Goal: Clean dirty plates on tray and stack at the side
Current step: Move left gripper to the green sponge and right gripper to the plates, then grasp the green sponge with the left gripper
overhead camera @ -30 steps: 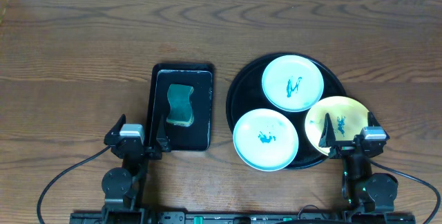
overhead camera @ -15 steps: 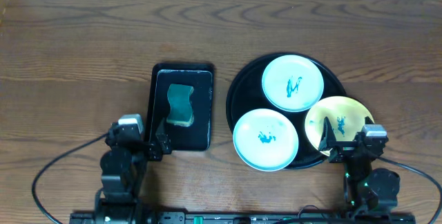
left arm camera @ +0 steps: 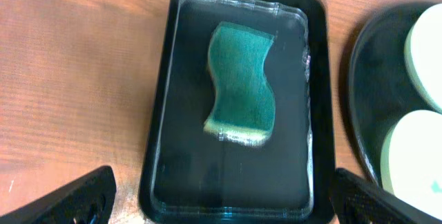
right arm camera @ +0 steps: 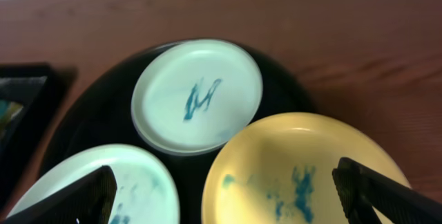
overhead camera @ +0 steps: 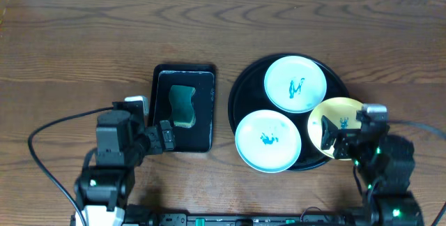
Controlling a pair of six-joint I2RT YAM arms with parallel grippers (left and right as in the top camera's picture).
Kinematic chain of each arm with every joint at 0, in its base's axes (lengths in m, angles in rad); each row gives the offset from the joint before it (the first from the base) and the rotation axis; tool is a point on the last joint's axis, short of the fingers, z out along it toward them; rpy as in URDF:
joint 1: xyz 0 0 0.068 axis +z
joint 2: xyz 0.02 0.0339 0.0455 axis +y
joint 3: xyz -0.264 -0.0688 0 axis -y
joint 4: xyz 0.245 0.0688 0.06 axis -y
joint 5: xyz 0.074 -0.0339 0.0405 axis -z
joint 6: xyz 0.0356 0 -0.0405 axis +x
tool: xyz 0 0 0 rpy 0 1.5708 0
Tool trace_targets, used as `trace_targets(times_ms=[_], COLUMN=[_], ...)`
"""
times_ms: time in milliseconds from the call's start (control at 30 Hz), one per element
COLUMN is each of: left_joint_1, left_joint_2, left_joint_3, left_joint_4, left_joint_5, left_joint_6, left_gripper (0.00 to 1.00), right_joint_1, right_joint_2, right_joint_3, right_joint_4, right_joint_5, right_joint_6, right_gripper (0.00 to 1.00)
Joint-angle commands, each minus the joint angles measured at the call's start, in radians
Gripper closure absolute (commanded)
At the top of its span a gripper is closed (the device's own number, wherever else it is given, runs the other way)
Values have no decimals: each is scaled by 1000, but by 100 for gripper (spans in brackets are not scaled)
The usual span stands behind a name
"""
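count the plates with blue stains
3: a mint plate at the back of the round black tray, a second mint plate front left, a yellow plate on its right edge, partly behind the right arm. None look hidden.

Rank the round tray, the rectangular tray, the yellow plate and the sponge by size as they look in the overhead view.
1. round tray
2. rectangular tray
3. yellow plate, its near edge hidden
4. sponge
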Motion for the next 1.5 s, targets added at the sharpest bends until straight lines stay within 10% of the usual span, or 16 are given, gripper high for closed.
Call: trace_targets(times_ms=[0,500,1467], left_joint_1=[5,5,-130], left_joint_2=[66,138,754], left_joint_3=[128,254,256], left_joint_4=[-100,-284,177], left_joint_5=[16,77,-92], left_joint_6=[-2,-32,-61], left_gripper=[1,1,10], right_joint_1=[10,10,10], right_joint_2=[119,296,481], right_joint_3=[119,338,335], right_joint_4=[-71,-322,-394], right_joint_5=[-70,-233,-325], right_joint_6=[13,-5,-8], right_gripper=[1,1,8])
